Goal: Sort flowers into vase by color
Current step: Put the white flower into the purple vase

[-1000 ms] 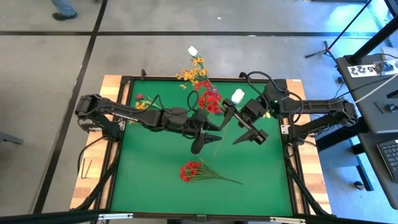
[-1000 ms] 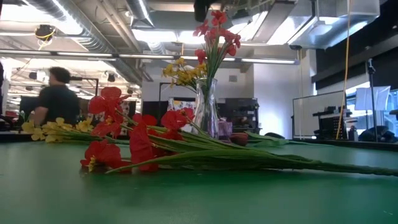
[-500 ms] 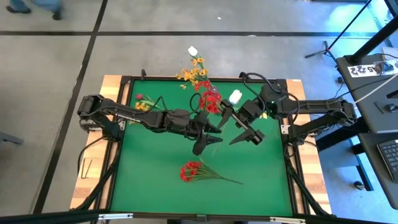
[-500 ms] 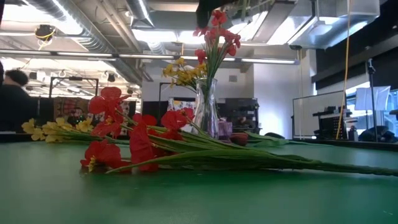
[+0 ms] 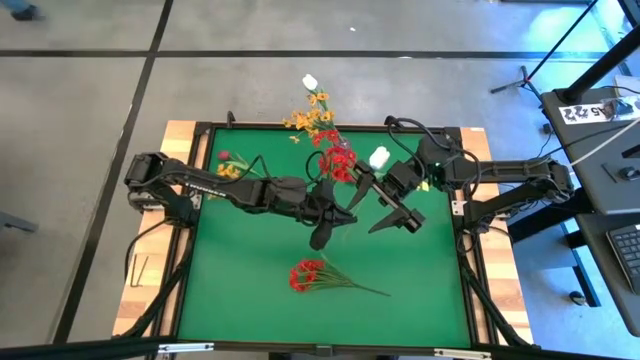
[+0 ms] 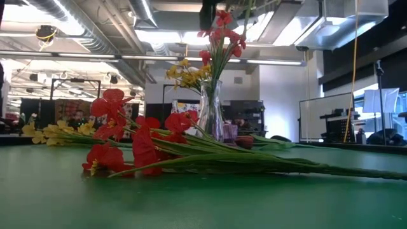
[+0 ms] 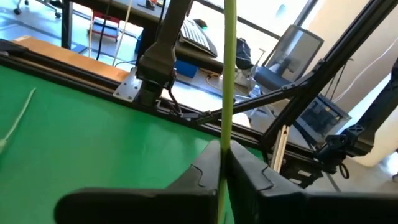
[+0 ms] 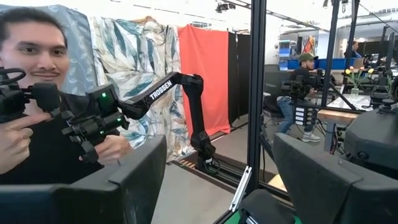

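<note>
A glass vase (image 6: pixel 212 114) at the table's far middle holds red flowers (image 5: pixel 338 160) and yellow-orange flowers (image 5: pixel 310 121). A red bunch (image 5: pixel 305 275) lies on the green table's near half, its stems pointing right. Yellow and pink flowers (image 5: pixel 228 166) lie at the far left. My left gripper (image 5: pixel 340 222) is shut on a thin green stem (image 7: pixel 227 74) at mid-table. A white bud (image 5: pixel 379 156) shows above my right arm; whether that stem carries it, I cannot tell. My right gripper (image 5: pixel 375 210) stands open just to the right, with nothing between its fingers (image 8: pixel 124 180). My left gripper pinches the green stem (image 7: pixel 224 146) between its two fingers, which lie across it. The stem runs straight up out of the left wrist view and a short way down past the fingers. Neither end of the stem shows.
The table's dark frame (image 5: pixel 465 250) and wooden border ring the green mat (image 5: pixel 240 290). My two arms meet close together near the vase. A person holding hand controls shows beyond the table in the right wrist view (image 8: pixel 37 93).
My left gripper has shut on the green stem. My right gripper has stayed wide open beside it.
</note>
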Action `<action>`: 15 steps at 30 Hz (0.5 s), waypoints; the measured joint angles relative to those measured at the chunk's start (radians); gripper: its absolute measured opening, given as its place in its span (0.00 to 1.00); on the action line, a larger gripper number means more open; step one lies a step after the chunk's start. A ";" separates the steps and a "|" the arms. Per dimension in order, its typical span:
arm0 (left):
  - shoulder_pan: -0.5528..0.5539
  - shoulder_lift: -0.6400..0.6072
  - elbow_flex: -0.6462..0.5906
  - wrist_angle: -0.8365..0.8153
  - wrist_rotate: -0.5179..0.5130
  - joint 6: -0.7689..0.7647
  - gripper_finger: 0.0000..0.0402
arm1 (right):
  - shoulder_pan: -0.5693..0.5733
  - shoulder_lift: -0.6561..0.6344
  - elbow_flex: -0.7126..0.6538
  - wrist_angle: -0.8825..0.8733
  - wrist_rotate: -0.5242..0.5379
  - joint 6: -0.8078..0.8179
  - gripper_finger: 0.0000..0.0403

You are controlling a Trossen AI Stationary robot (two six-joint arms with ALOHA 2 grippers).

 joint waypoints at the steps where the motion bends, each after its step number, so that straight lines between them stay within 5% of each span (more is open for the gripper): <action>1: -0.002 0.000 0.000 -0.001 -0.005 0.000 0.02 | 0.000 0.000 0.000 0.000 0.000 0.000 0.72; 15: -0.017 0.000 0.000 -0.058 -0.015 0.001 0.00 | 0.000 0.000 0.000 0.064 0.044 -0.036 0.72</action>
